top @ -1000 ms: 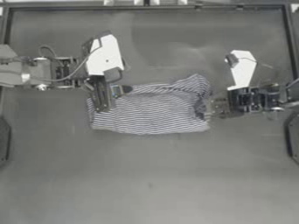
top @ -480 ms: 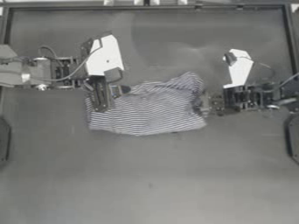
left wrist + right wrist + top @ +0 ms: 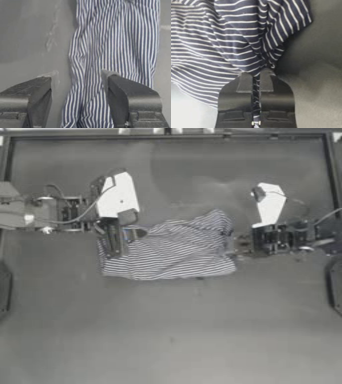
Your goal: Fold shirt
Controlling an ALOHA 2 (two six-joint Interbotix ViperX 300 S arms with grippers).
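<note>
The striped shirt [image 3: 175, 253] lies bunched in the middle of the table, its right part heaped higher. My left gripper [image 3: 115, 244] hovers at the shirt's left edge. In the left wrist view it [image 3: 78, 100] stands open, with the striped fabric [image 3: 113, 37] running between and past the wide-apart jaws, not pinched. My right gripper [image 3: 239, 246] is at the shirt's right edge. The right wrist view shows it [image 3: 256, 75] shut on a gathered fold of the shirt [image 3: 221, 32], which fans out from the fingertips. Collar and label are hidden.
A raised frame [image 3: 171, 137] borders the dark table at the back and sides. Bare tabletop [image 3: 171, 328] stretches in front of the shirt. Both arms' white wrist housings sit behind the shirt's two ends.
The right gripper has drawn the shirt's right edge slightly inward and back, bunching the fabric higher there. The left arm has hardly moved.
</note>
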